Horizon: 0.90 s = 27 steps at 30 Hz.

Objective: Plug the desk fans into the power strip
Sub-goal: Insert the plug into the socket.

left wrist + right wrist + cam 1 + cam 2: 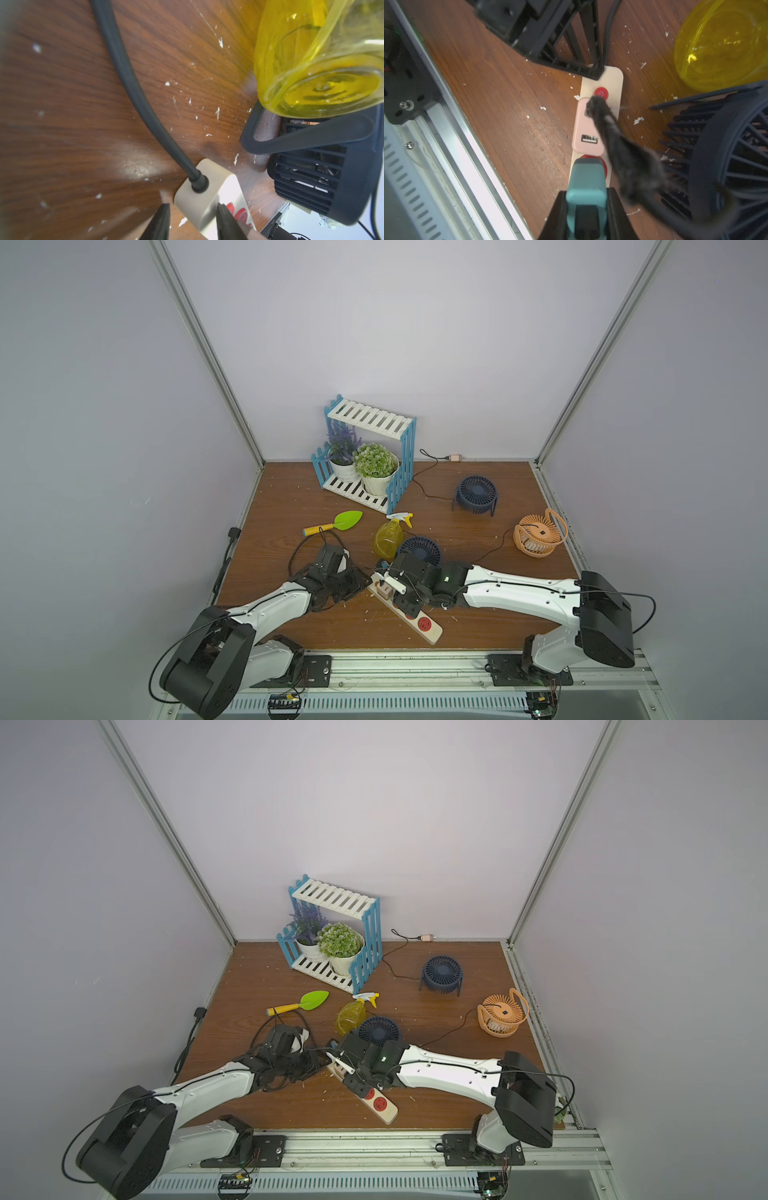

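Observation:
The cream power strip (424, 625) (381, 1105) lies slantwise near the table's front. My left gripper (363, 580) (192, 207) straddles its cord end (199, 199); one finger touches its side and the other stands a little off it. My right gripper (401, 599) (586, 195) is shut on a teal plug (586, 178), held just over a red socket of the strip (612, 83). A pink adapter (588, 128) sits in the socket beside the red button (600, 92). A dark blue desk fan (419, 549) (726, 155) stands right behind my right gripper.
A yellow spray bottle (388, 537) (311, 62) lies against the near fan. Further back are a green trowel (336, 522), a blue-and-white shelf with potted plants (370, 456), another dark blue fan (476, 493) and an orange fan (538, 533). Thin black cords trail across the table.

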Tool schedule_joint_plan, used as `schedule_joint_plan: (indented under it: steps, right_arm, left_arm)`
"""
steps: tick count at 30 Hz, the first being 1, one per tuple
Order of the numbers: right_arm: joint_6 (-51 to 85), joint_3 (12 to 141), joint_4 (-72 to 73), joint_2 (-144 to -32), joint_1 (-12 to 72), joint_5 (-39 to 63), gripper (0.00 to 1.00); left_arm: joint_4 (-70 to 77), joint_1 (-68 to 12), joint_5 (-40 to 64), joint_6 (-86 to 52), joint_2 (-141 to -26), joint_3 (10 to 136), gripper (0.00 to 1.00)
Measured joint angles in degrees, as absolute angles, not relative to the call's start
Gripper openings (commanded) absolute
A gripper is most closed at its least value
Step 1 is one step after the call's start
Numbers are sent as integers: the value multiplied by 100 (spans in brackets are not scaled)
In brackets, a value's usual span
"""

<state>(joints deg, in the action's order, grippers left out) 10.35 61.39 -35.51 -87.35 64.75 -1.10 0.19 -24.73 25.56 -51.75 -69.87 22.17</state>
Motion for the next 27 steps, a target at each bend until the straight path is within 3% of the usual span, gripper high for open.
schedule_joint_plan:
  steps: [27]
  right_arm:
    - [1083,6591,-4139,-8930,6337,178,0]
  left_arm:
    - [318,-2473,2777,-5072,-7358,2344,37]
